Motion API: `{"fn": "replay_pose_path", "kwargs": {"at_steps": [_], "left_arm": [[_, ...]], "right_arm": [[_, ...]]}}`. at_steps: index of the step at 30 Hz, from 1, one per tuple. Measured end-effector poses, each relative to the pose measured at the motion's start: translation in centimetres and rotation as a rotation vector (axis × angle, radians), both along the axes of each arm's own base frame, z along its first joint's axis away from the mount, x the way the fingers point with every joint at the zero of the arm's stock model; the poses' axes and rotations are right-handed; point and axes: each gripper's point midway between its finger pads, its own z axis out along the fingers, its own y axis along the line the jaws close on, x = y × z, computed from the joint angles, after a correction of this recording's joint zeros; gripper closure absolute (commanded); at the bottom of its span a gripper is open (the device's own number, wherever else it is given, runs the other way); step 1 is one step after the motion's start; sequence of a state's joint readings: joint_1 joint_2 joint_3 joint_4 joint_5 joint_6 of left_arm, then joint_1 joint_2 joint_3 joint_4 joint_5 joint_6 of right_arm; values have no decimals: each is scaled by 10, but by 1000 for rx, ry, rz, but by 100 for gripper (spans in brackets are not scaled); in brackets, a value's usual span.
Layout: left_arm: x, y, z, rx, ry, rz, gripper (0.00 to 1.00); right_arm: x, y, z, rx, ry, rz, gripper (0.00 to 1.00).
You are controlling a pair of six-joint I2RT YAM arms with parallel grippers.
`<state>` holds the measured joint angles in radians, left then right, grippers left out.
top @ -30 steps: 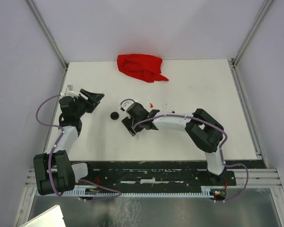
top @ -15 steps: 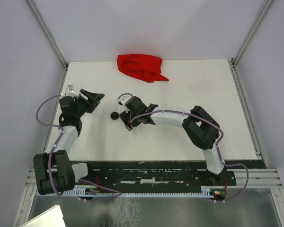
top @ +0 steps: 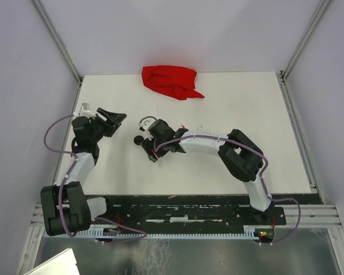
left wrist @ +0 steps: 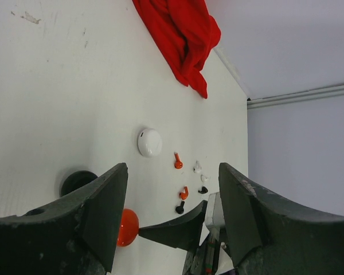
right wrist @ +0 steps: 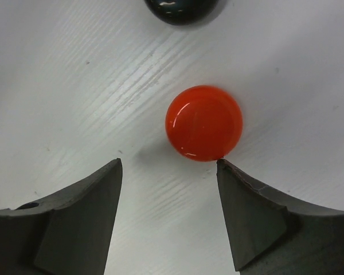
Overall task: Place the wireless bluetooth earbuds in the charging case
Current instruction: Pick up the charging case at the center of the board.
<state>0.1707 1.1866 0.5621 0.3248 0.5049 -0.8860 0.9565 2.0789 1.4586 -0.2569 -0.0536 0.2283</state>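
Overhead, the right arm (top: 206, 146) stretches across the white table (top: 218, 166) toward 9 o'clock, covering the orange-red case (right wrist: 203, 122). Its wrist view shows that case just ahead of the right gripper (right wrist: 169, 166), jaws apart and empty — the black case (right wrist: 180, 8) is cropped at 12 o'clock. The left gripper (left wrist: 172, 169) hovers, likewise apart and empty; its view shows the earbuds (left wrist: 178, 161), loose at 4 o'clock of the white case (left wrist: 149, 142).

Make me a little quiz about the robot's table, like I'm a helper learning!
1. True or false: the right claw is shut on the orange-red case.
2. What colour is the cloth at the far edge of the table? A blue, B red, C green.
3. How many round cases lie out there?
Key: 1 false, it is open and grips nothing; 2 B; 3 three.
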Motion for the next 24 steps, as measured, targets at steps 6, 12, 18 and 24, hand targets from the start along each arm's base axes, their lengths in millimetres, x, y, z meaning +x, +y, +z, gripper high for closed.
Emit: {"fn": "replay_pose_path", "kwargs": {"at_steps": [6, 12, 18, 24], "left_arm": [[0, 0, 0, -1, 0, -3, 29], [0, 0, 0, -1, 0, -3, 29], [0, 0, 0, -1, 1, -3, 29], [0, 0, 0, -1, 1, -3, 29]], "right_arm": [[-16, 23, 10, 35, 2, 58, 25], [-17, 26, 12, 24, -29, 85, 24], [4, 8, 10, -45, -100, 97, 22], [26, -8, 14, -79, -132, 120, 22]]}}
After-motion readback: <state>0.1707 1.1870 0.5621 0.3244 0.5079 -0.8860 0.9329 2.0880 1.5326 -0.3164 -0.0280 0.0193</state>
